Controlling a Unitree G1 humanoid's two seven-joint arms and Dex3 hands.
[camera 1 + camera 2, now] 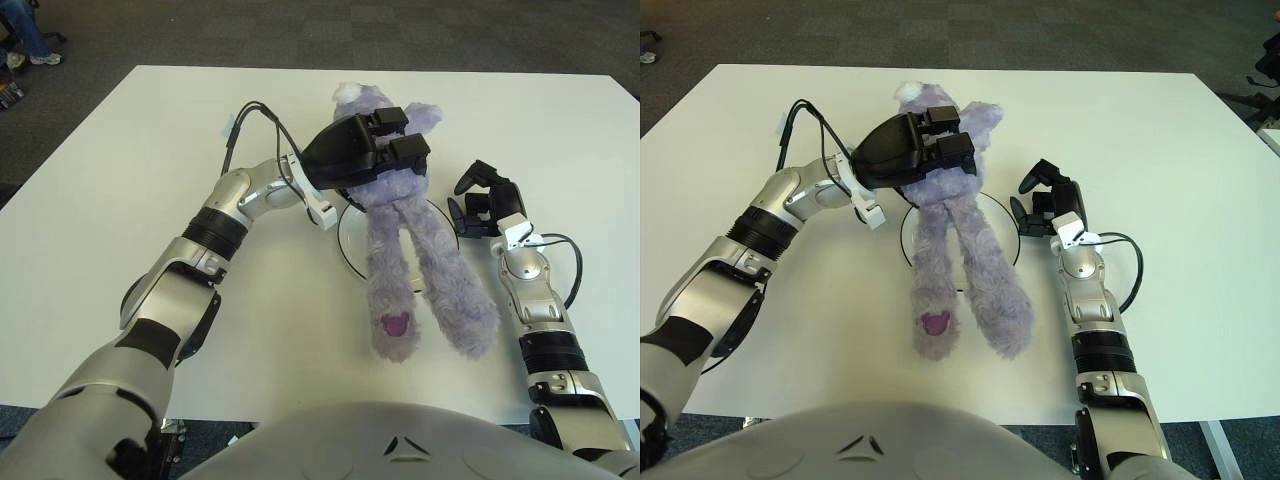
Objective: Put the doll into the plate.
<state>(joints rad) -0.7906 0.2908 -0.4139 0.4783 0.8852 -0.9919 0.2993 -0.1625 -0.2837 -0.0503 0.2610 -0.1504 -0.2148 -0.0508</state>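
A purple plush doll (400,240) with long legs is held up lengthwise over the white plate (349,240) at the table's middle. Its feet trail toward me past the plate's near rim, and its head points away from me. My left hand (385,150) is clamped on the doll's upper body, black fingers curled over the fur. The plate is mostly hidden under the doll, and only its left and right rims show. My right hand (478,200) stays just right of the plate, holding nothing, its fingers loosely curled.
The white table (130,200) stretches wide to the left and far side. A black cable (250,115) loops off my left forearm. A thin cable (575,270) arcs beside my right wrist. Dark carpet lies beyond the table's far edge.
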